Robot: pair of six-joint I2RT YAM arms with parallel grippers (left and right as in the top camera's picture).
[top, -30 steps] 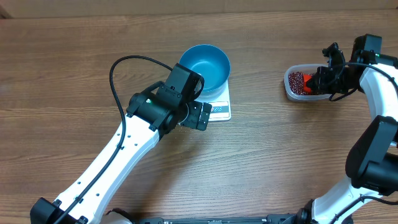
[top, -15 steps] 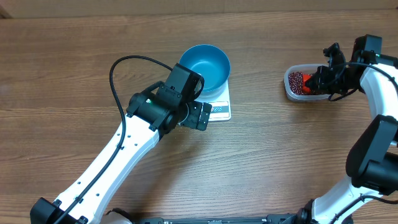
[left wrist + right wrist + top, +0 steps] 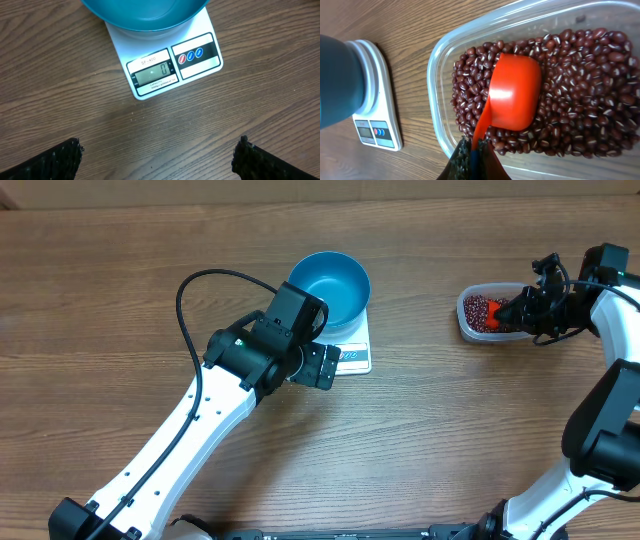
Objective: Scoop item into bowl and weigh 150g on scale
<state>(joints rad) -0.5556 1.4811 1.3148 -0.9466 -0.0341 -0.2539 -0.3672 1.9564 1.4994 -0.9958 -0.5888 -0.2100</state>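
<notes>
Red scoop, pinched by the right gripper, rests on beans; tilting it could spill them short of the bowl. Left gripper gapes.

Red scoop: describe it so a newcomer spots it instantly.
At the right of the wooden table sits a clear plastic tub of red-brown beans. On the beans lies the red scoop, handle in the right pincer: the only bright red thing there.
</notes>
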